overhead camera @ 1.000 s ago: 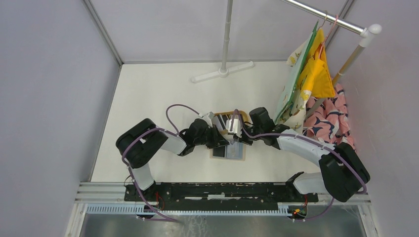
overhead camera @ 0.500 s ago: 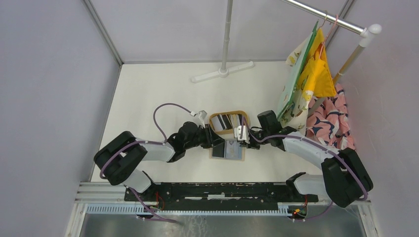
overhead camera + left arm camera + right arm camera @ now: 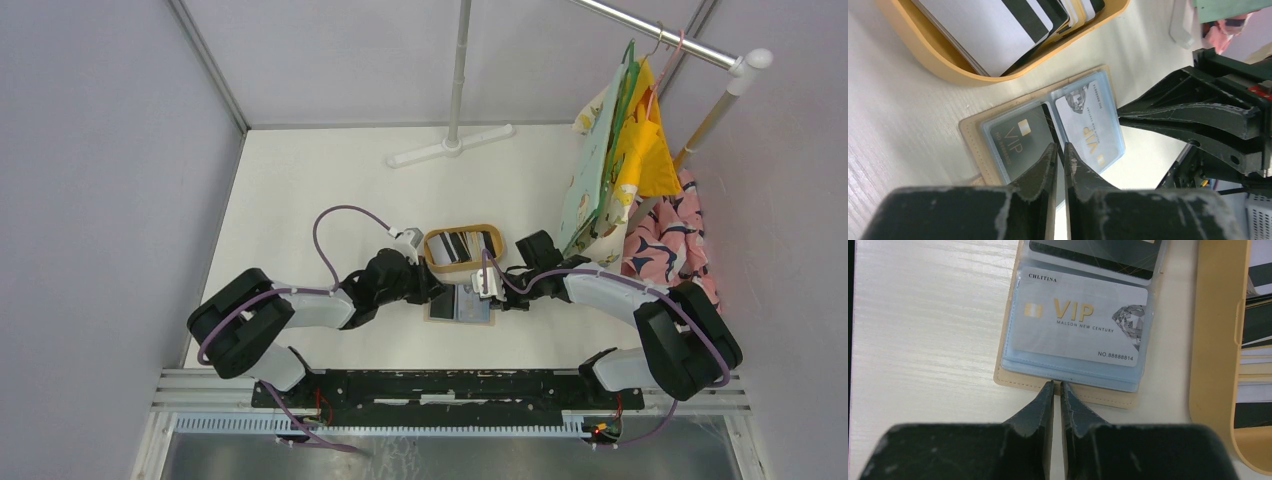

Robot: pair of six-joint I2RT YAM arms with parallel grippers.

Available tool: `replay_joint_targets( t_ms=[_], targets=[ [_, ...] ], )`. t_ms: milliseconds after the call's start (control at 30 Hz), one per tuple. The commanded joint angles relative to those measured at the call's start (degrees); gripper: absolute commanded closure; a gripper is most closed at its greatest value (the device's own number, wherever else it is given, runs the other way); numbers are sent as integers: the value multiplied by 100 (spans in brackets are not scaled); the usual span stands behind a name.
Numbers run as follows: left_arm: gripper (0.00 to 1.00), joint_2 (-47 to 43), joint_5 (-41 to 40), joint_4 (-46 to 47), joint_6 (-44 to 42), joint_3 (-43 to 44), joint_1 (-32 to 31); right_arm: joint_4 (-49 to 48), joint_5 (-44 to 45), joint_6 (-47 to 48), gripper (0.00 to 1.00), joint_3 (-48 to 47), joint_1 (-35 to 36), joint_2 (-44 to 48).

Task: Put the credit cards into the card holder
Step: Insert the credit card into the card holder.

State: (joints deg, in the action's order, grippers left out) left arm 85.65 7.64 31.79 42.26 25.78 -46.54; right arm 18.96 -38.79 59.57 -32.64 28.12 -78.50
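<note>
Lying open near the table's near edge, the card holder sleeves a dark card and a silver card; more credit cards fill the wooden tray beside it. Left gripper, pinched together and empty, tips at the holder's fold; right gripper, likewise, at its outer edge.

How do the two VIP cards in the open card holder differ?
Colour: the dark VIP card is black-grey, the silver VIP card pale grey.
Place: the dark VIP card lies in the half on the left arm's side, the silver VIP card in the half on the right arm's side.
Shared: gold VIP lettering, face up, behind clear plastic in the card holder.
</note>
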Motion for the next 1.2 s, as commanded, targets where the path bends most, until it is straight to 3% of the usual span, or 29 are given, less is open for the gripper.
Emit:
replay_joint_targets(
  t_ms=[0,400,667,967,1167],
  targets=[
    [86,75,-507,-350,-463,365,-234,-118,180,122,86,-161,35,-68],
    [87,734,-1115,-985,-476,980,-700,-519,655,-281,85,-184,40,-104],
    [72,997,-892,-884,-385,1229,-803,-547,593,-375,84,-203,43,-56],
    [66,1373,-640,-560,-172,1357,-863,-531,495,-412,84,-197,42,8],
    [66,833,-735,-467,-171,1077,-873,-428,348,-593,84,-332,36,160]
  ],
)
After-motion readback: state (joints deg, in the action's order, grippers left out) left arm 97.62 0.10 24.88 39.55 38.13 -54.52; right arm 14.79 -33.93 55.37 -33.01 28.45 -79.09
